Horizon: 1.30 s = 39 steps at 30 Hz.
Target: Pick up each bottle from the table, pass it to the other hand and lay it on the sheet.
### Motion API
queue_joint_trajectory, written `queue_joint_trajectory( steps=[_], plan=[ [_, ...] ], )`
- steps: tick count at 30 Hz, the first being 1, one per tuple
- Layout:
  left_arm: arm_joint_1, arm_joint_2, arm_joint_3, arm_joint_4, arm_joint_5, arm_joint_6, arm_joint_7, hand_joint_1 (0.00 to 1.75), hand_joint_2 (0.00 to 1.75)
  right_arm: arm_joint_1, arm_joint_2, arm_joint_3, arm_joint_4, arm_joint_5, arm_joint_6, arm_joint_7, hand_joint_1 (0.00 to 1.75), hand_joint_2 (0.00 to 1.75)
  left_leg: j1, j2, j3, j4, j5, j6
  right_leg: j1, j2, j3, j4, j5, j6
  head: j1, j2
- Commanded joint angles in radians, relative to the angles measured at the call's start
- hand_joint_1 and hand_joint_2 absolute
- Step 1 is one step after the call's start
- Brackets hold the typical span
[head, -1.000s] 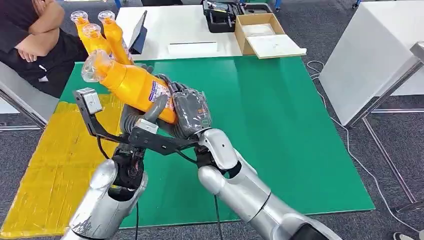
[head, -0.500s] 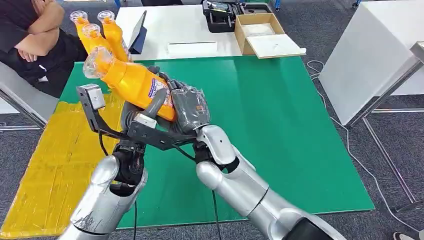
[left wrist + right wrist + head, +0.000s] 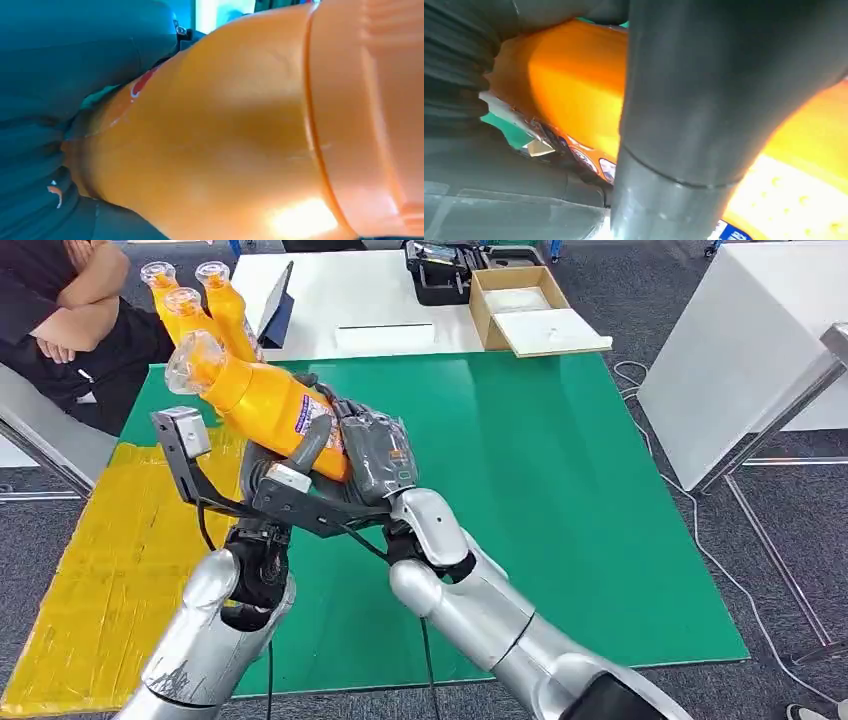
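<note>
An orange bottle point(image 3: 265, 405) with a clear cap is held tilted above the green table point(image 3: 560, 490), cap pointing to the far left. My left hand point(image 3: 290, 462) grips its lower body from beneath, thumb over the label. My right hand point(image 3: 382, 455) wraps the bottle's base end from the right. The bottle point(image 3: 240, 125) presses against the left hand's grey cover in the left wrist view. A thick grey thumb point(image 3: 704, 100) crosses the bottle point(image 3: 569, 85) in the right wrist view. The yellow sheet point(image 3: 110, 540) lies on the table's left side, below and left of the hands.
Three more orange bottles point(image 3: 205, 310) stand at the table's far left corner. A person point(image 3: 70, 310) sits with folded arms beyond that corner. A white table point(image 3: 370, 290) behind carries a cardboard box point(image 3: 520, 305) and a black case point(image 3: 445, 270).
Both hands and the bottle have barely moved; the grip looks the same.
</note>
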Motion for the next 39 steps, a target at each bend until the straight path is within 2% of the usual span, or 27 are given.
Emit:
queue_joint_trajectory(
  steps=[1,12,13,14,17,18,27,31,39],
  plan=[
    [-0.059,0.01,-0.058,0.025,0.002,0.004,-0.009,1.75,1.75,-0.026,0.004,0.091,0.071,-0.026,0.039,-0.011,1.75,1.75,0.001,-0.001,0.003,0.0,-0.001,-0.003,0.001,-0.002,0.003,-0.001,-0.001,-0.001,0.0,0.0],
    [-0.06,0.012,-0.056,0.027,0.004,0.006,-0.011,1.75,1.75,-0.024,0.002,0.088,0.075,-0.031,0.041,-0.01,1.75,1.75,0.001,-0.001,0.002,0.0,-0.001,-0.003,0.001,-0.002,0.003,-0.001,-0.001,-0.001,0.0,0.0],
    [-0.062,0.014,-0.056,0.028,0.005,0.009,-0.013,1.75,1.75,-0.022,0.001,0.079,0.08,-0.037,0.036,-0.006,1.06,1.75,0.001,-0.001,0.003,0.0,-0.001,-0.003,0.001,-0.003,0.003,0.0,-0.001,-0.001,0.0,0.0],
    [-0.063,0.014,-0.056,0.029,0.005,0.01,-0.013,1.75,1.75,-0.021,-0.001,0.076,0.084,-0.031,0.028,-0.006,0.0,1.75,0.001,-0.001,0.004,0.0,-0.002,-0.004,0.001,-0.004,0.005,0.0,-0.002,-0.001,0.0,0.0],
    [-0.071,0.011,-0.055,0.033,0.009,0.012,-0.014,1.75,1.75,-0.026,-0.005,0.06,0.1,-0.031,0.019,0.0,0.0,1.75,0.001,-0.002,0.003,0.0,-0.001,-0.003,0.001,-0.003,0.003,0.0,-0.001,-0.001,0.0,0.0],
    [-0.071,0.01,-0.054,0.033,0.01,0.013,-0.014,1.75,1.75,-0.027,-0.007,0.056,0.103,-0.032,0.021,0.001,0.0,0.0,0.001,-0.002,0.005,0.0,-0.002,-0.004,0.001,-0.004,0.005,0.0,-0.002,-0.001,0.0,0.0],
    [-0.061,0.011,-0.045,0.023,0.012,0.013,-0.014,1.75,1.75,-0.016,-0.018,0.017,0.126,-0.028,0.038,0.01,0.0,0.0,0.001,-0.003,0.004,0.0,-0.001,-0.004,0.001,-0.005,0.005,-0.001,-0.002,-0.001,0.0,0.0],
    [-0.053,0.01,-0.025,0.007,0.01,0.016,-0.013,1.75,1.75,-0.013,-0.019,-0.024,0.17,-0.057,0.075,0.03,0.0,0.0,0.001,-0.003,0.005,0.0,-0.001,-0.004,0.001,-0.005,0.006,-0.001,-0.002,-0.001,0.0,0.0],
    [-0.028,0.026,0.015,-0.013,0.011,0.031,-0.011,1.75,1.75,-0.016,-0.044,-0.077,0.25,-0.076,0.073,0.024,0.0,0.0,0.001,-0.003,0.005,0.0,-0.001,-0.004,0.001,-0.005,0.006,-0.001,-0.002,-0.001,0.0,0.0]
  ],
)
